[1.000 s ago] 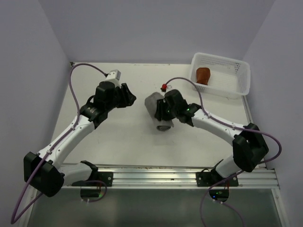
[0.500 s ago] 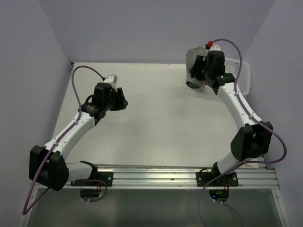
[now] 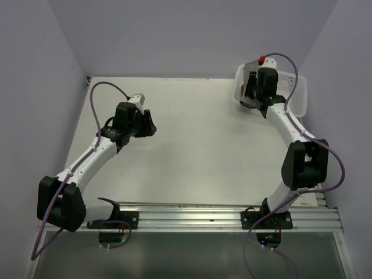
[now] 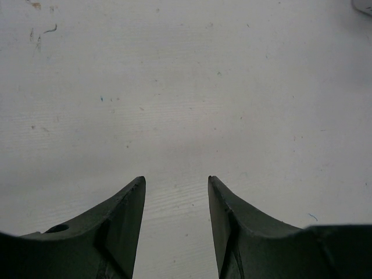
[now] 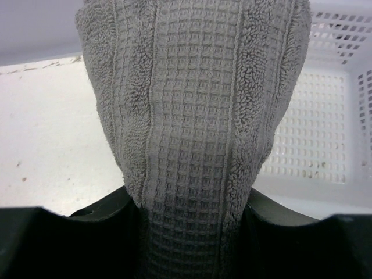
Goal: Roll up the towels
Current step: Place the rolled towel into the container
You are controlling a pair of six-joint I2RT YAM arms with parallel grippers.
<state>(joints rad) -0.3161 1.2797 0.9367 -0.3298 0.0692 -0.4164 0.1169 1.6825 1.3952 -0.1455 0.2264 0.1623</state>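
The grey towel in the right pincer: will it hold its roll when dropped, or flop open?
Probably soft and squashy: the grey towel narrows where the right pincer squeezes it. Likely light, since that one pinch holds it up. Its rounded bulk may roll or loosen once dropped in the white basket.

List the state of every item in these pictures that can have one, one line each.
Grey waffle-weave cloth towel: rolled, lifted at the basket's edge.
Right gripper: shut on the grey towel.
Left gripper: open, empty, above the white table.
White plastic mesh basket: upright at the table's far right corner, its contents mostly hidden.
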